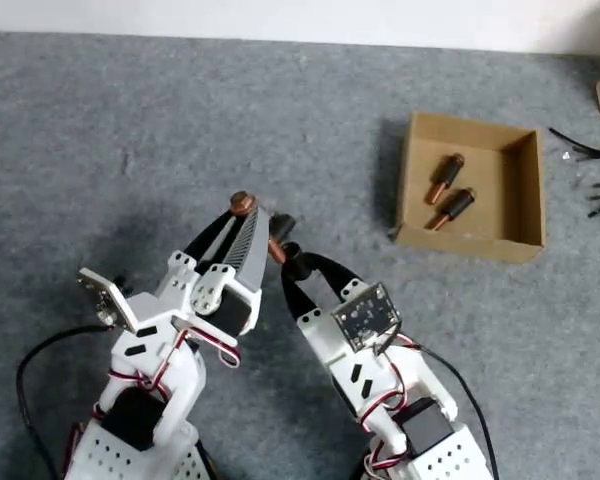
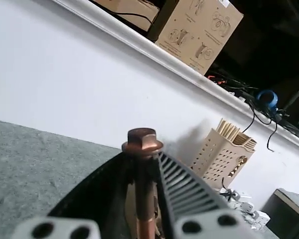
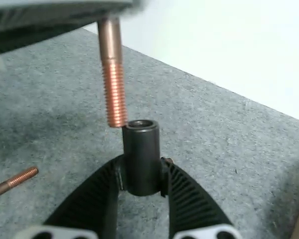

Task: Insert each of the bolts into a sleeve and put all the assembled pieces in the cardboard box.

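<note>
Left gripper (image 1: 242,215) is clenched on a copper bolt (image 1: 242,203). In the left wrist view the flanged bolt head (image 2: 142,139) stands just clear of the fingertips and the shank runs down between the ribbed pads (image 2: 184,184).

Right gripper (image 1: 290,258) is clamped round a black sleeve (image 3: 140,154), held upright between the black fingers (image 3: 189,199) with its open bore facing up. The two grippers meet over the middle of the grey felt tabletop (image 1: 130,120), closer to its near edge.

In the right wrist view the bolt's threaded end (image 3: 114,94) hangs at the rim of the sleeve's mouth, off to one side of the bore and not inside it. Cannot tell whether thread and rim touch.

A second bolt (image 3: 12,181) lies loose on the felt beside the right gripper.

Cardboard box (image 1: 460,243) sits open toward the right edge of the tabletop, well apart from both grippers. Inside it are two assembled pieces (image 1: 445,178) (image 1: 452,208), lying side by side at a slant, copper ends toward the near wall.
</note>
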Robot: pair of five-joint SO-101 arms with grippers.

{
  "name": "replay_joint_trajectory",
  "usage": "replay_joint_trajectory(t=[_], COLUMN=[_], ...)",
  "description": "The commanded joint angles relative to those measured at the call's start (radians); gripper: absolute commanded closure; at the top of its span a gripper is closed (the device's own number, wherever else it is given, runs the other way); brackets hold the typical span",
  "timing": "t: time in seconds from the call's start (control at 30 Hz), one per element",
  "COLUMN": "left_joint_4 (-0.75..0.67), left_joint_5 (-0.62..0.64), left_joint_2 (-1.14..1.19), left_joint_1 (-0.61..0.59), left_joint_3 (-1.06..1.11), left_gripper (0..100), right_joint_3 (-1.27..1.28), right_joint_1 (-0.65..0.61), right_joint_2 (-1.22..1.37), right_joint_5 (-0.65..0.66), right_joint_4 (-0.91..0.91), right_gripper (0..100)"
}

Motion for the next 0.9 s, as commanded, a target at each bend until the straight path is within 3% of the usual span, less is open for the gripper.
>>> replay_joint_trajectory(t=[0.0,0.3,0.5,0.87], left_joint_4=[-0.077,-0.14,-0.14,-0.14], left_joint_5=[-0.003,-0.006,-0.124,-0.124], left_joint_2=[0.001,0.001,0.001,0.002], left_joint_1=[0.019,0.047,0.101,0.102], left_joint_3=[0.018,0.054,0.065,0.067], left_gripper=[99,99,99,99], right_joint_3=[0.016,0.016,0.016,0.016], right_joint_1=[0.005,0.004,0.004,0.004], right_joint_2=[-0.018,-0.018,-0.018,-0.018], right_joint_5=[0.008,0.009,0.009,0.009], right_joint_4=[-0.03,-0.03,-0.027,-0.025], right_gripper=[98.9,98.9,98.9,98.9])
